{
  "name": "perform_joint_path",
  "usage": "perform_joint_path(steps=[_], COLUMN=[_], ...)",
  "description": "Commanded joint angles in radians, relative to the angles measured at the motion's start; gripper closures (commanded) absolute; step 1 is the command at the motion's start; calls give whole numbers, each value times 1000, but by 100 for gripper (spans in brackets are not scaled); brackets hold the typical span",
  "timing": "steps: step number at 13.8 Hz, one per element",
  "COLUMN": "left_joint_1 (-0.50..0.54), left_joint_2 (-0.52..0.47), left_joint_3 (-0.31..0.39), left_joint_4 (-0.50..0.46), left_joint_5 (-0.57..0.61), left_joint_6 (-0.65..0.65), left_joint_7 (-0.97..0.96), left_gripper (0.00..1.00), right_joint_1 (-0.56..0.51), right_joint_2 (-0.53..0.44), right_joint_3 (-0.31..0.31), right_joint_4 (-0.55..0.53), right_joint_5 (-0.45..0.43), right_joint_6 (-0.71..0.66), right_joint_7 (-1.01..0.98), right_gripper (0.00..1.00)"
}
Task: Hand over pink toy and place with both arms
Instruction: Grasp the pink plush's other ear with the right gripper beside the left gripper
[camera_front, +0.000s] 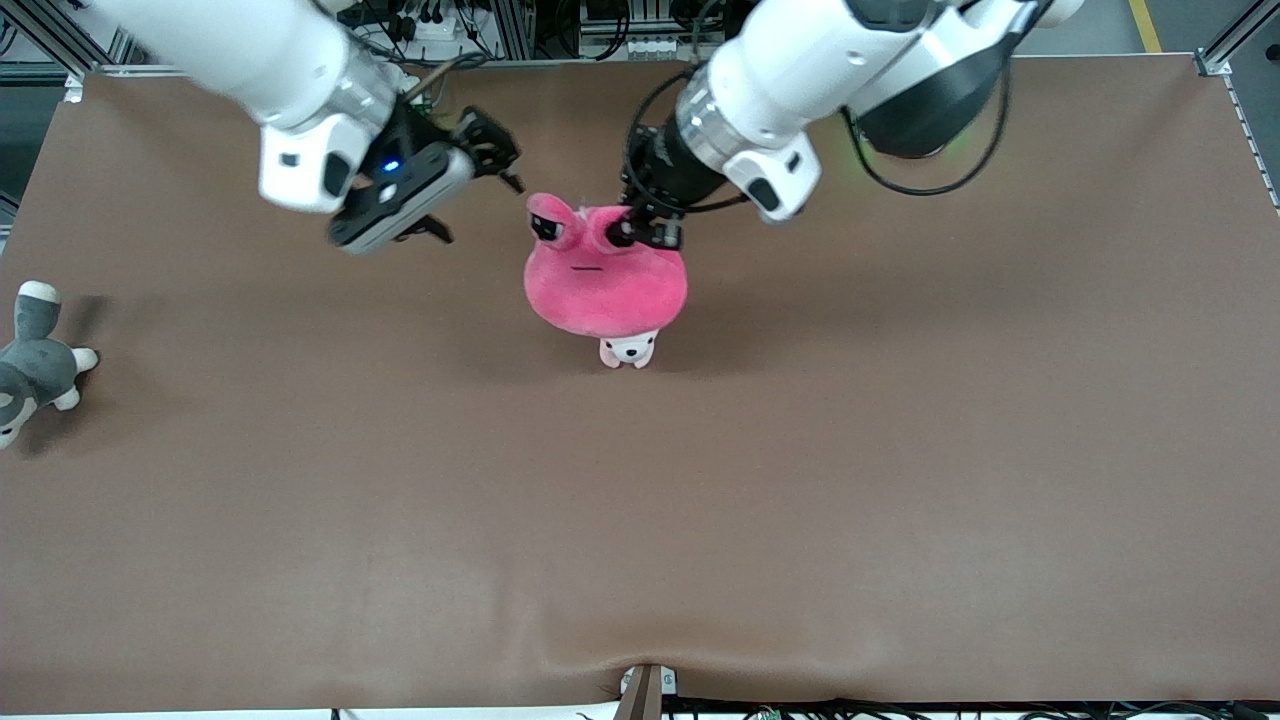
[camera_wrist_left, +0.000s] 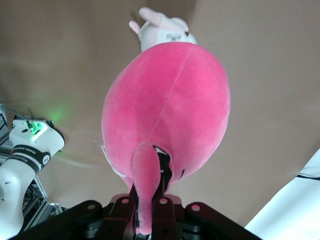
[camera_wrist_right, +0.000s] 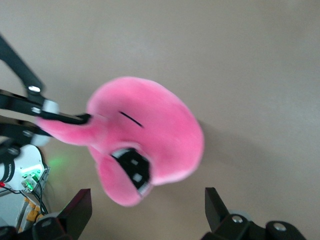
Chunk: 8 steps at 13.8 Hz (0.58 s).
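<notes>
Brown table (camera_front: 900, 450): left gripper (camera_front: 648, 232) pinches pink toy (camera_front: 605, 285) by eye stalk, aloft over puppy plush (camera_front: 628, 350); right gripper (camera_front: 470, 190) beside it, jaws wide, probably for handover.

My high front camera overlooks the whole surface (camera_front: 800, 500); both wrist cameras sit close, sharing the pink toy (camera_front: 604, 285).

Hot-pink toy (camera_front: 605, 290) with black half-lidded eyes, tiny pale pink-and-white puppy (camera_front: 628, 350), grey-and-white plush (camera_front: 35, 365) by the table's (camera_front: 800, 500) edge, all on plain brown. Arms white with black grippers.
</notes>
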Motion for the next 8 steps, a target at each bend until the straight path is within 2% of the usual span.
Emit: perform_joint_path(steps=[1, 3, 8], left_joint_1=[-20, -23, -35], left_joint_2=[9, 9, 9], left_joint_3=[3, 2, 0], left_joint_4=[36, 34, 34], left_joint_5=[-22, -22, -22], left_joint_6=[-2, -2, -2], left_joint_7=[-18, -18, -18], left_gripper=[100, 100, 100], right_joint_1=[6, -2, 37], right_joint_2=[-9, -9, -14], right_joint_3=[-12, -12, -9], right_joint_4=[-6, -18, -67], right_joint_5=[-12, -35, -32], right_joint_6=[1, 1, -11], right_joint_7=[-72, -181, -192], right_gripper=[0, 0, 0])
